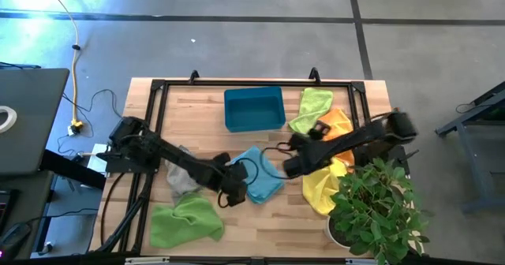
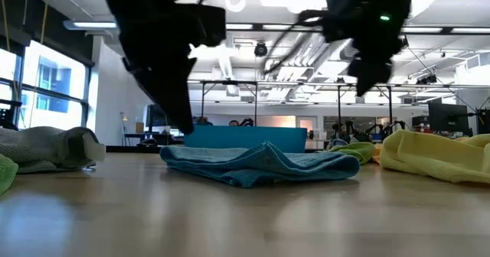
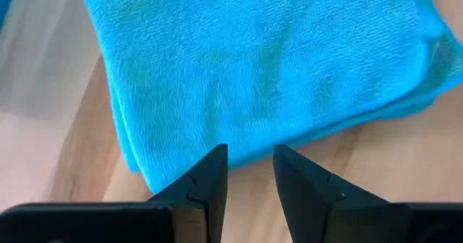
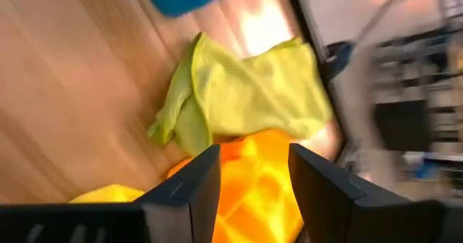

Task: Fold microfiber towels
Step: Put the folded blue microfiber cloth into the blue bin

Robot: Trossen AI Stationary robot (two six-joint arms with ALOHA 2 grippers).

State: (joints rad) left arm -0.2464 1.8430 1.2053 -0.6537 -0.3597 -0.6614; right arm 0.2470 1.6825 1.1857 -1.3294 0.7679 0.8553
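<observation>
On the wooden counter [image 1: 260, 225], seen from above, the blue towel [image 1: 262, 174] lies folded near the middle, just at 6 o'clock of the teal bin [image 1: 254, 110]. The left claw [image 1: 234, 192] sits at the towel's 8 o'clock edge. In its wrist view the two fingers [image 3: 206, 189] stand a small gap apart with nothing between them, their tips just short of the folded blue towel [image 3: 268, 62]; the claw is open and empty.

The right claw [image 1: 293, 167] hangs at 3 o'clock of the blue towel, raised off the counter as the low view shows. Its fingers [image 4: 192, 192] are part open and hold nothing; past them lie a lime towel [image 4: 246, 91] and an orange towel [image 4: 253, 185].

From above, that lime towel [image 1: 312, 110] lies at 3 o'clock of the bin, the orange towel [image 1: 338, 123] touches it at 5 o'clock, and a yellow towel [image 1: 319, 188] lies farther toward 6 o'clock, partly under the plant [image 1: 379, 210]. A grey towel [image 1: 181, 178] lies at 9 o'clock of the blue one, under the left arm, and a green towel [image 1: 185, 222] is bunched near the counter's 7 o'clock corner.

In the low view the blue towel [image 2: 260, 165] is flat with a slight hump, the grey towel [image 2: 50, 146] at far left, the yellow towel [image 2: 436, 156] at right.
</observation>
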